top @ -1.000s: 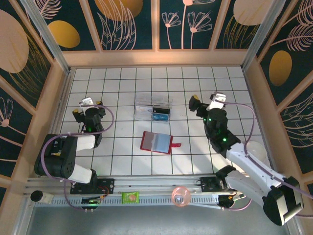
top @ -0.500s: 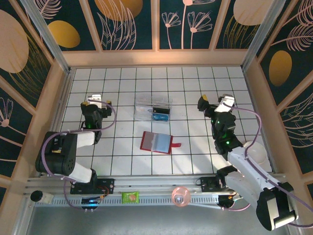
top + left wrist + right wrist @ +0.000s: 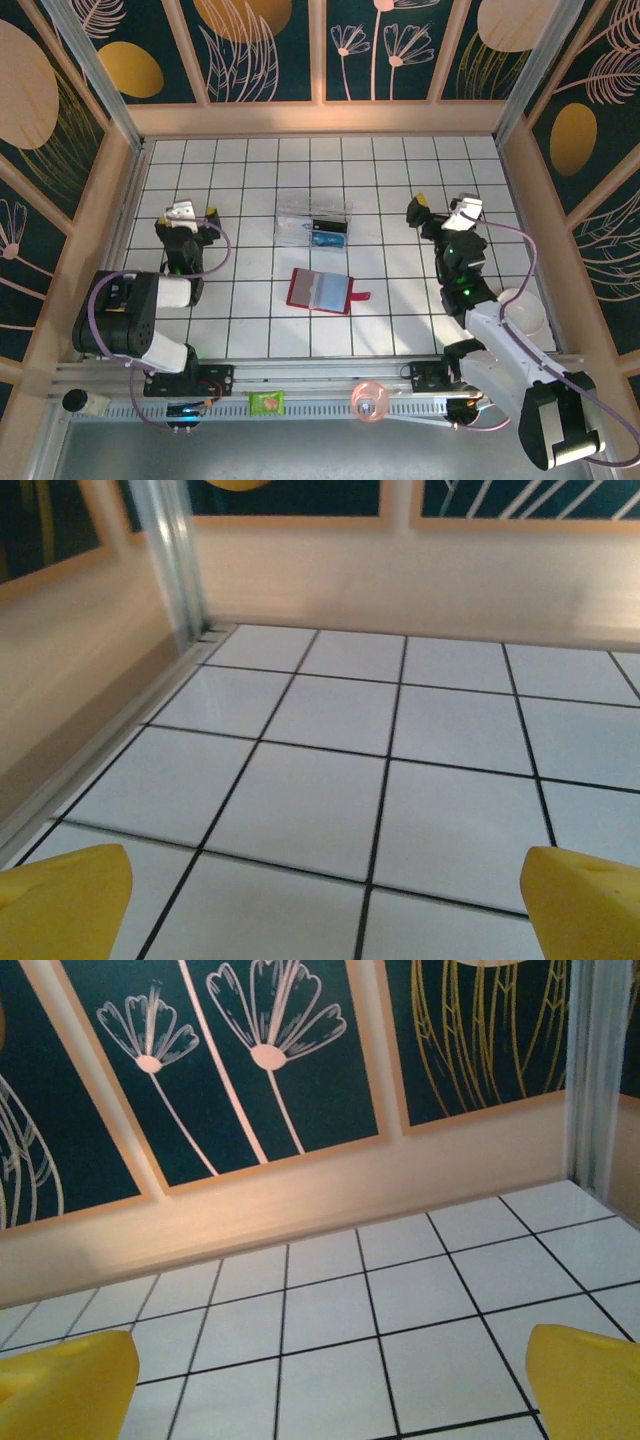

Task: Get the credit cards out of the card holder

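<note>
Enclosure walled with dark floral panels (image 3: pixel 270 45) in pale wood framing; floor of it is a white table (image 3: pixel 400 290) ruled with a black grid. Card holder (image 3: pixel 320 290) lies open and flat just below the centre of the overhead frame, red cover down, grey-blue sleeves facing up, red snap tab (image 3: pixel 360 295) sticking out of its right edge. Whether cards sit in the sleeves cannot be told at this size. Clear plastic box (image 3: pixel 314 224) rests just above it in the frame, near but not touching, with 1 dark and 1 blue flat item inside. Left fingers (image 3: pixel 210 216) stand at middle left of the overhead frame, spread wide and holding nothing, well apart from the card holder. Right fingers (image 3: pixel 415 206) stand at middle right, likewise spread wide with nothing between them, also well apart from it. Left wrist view: 2 yellow pads (image 3: pixel 62 898) in the bottom corners, bare tiles between, a metal corner post (image 3: pixel 175 555) at upper left. Right wrist view: 2 yellow pads (image 3: pixel 65 1385) in the bottom corners, bare tiles between, flower panels across the top. White bowl (image 3: pixel 528 310) sits at the right edge of the table beside the right arm. Along the bottom rail: a green packet (image 3: pixel 267 402) and a pink round object (image 3: pixel 369 400).
</note>
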